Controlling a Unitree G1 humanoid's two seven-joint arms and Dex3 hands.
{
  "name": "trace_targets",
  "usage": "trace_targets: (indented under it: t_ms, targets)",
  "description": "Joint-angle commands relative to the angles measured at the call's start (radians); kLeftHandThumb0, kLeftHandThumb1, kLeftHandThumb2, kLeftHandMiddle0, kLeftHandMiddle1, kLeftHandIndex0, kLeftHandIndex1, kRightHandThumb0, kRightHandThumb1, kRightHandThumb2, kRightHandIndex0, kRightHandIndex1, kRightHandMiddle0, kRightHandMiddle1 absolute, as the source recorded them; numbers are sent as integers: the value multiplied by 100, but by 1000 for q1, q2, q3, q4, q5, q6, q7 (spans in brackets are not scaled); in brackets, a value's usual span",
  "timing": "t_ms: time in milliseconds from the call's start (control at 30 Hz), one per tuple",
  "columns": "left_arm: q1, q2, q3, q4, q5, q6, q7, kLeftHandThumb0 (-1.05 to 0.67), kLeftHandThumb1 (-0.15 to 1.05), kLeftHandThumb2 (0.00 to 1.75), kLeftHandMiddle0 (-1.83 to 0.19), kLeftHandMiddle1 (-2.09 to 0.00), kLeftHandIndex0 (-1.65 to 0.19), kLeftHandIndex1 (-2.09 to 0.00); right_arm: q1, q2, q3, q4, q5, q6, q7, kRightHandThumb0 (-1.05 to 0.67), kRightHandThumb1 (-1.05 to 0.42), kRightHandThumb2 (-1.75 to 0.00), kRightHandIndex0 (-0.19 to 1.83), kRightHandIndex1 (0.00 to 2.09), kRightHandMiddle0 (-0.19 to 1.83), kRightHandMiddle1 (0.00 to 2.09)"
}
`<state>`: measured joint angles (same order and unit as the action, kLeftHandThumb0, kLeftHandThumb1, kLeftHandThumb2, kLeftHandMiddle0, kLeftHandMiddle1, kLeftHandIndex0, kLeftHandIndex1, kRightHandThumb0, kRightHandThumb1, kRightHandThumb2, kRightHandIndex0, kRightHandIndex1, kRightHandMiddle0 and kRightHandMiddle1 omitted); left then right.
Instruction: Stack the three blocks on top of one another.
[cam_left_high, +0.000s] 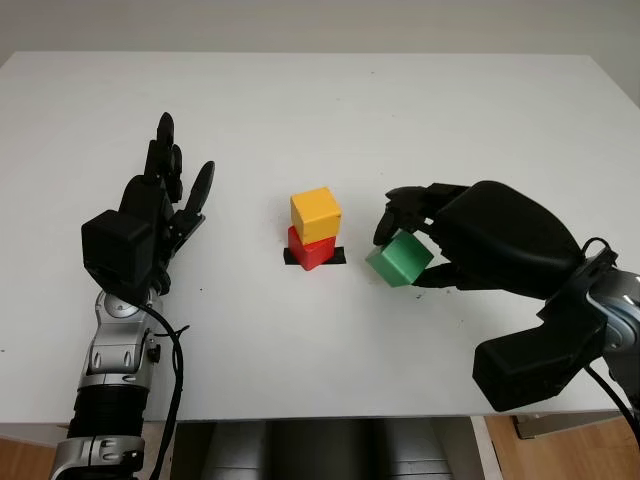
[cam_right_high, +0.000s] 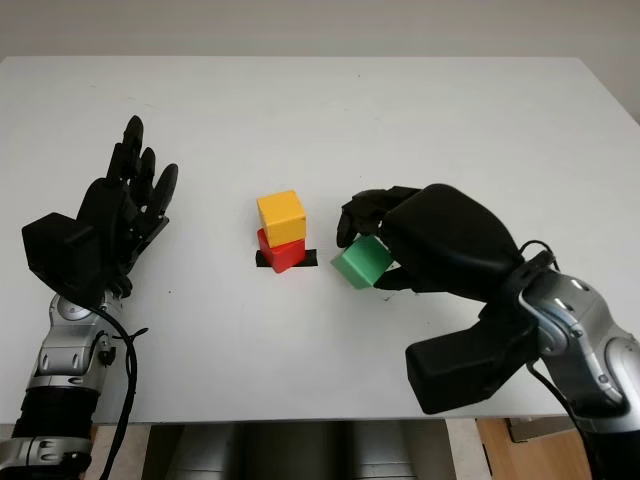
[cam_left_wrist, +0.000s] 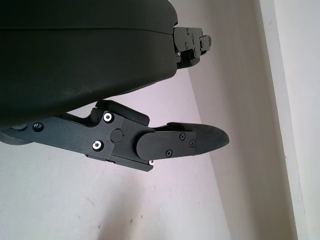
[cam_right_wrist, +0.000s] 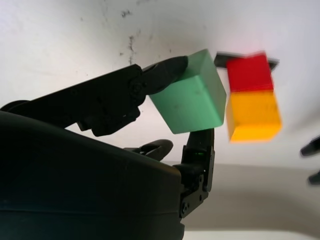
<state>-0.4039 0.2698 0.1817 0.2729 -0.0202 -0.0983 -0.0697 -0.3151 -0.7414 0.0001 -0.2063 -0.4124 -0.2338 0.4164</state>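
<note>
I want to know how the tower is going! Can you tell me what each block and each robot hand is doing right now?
Red block: on the table, bottom of the stack.
Yellow block: sitting on the red block.
Green block: tilted, held in the right hand, beside the stack.
Right hand: closed around the green block.
Left hand: open, away from the blocks, holding nothing.

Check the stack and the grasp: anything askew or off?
Yellow block sits on the red block shifted and twisted, not flush. Right hand pinches the green block tilted, beside the stack. Left hand is open, off to the side.
</note>
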Motion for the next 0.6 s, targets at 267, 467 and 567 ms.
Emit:
trace_targets:
  t_ms: [267,467,567]
  targets:
    - [3,7,2,1,-7,-11,-3,-62,105,41,8,-6,9,-6,-273,12,-63,204,248,229,101,-37,-97,-5,39,5,42,115]
    - [1,8,4,0,-9,-6,-1,-63,105,39,7,-6,9,-6,-439,23,-27,329,263,282,127,-41,-94,-4,46,8,47,121]
    - [1,9,6,4,-12,-15,-2,-63,105,38,7,-6,8,-6,-561,22,17,388,260,358,191,-39,-93,-5,46,8,46,126]
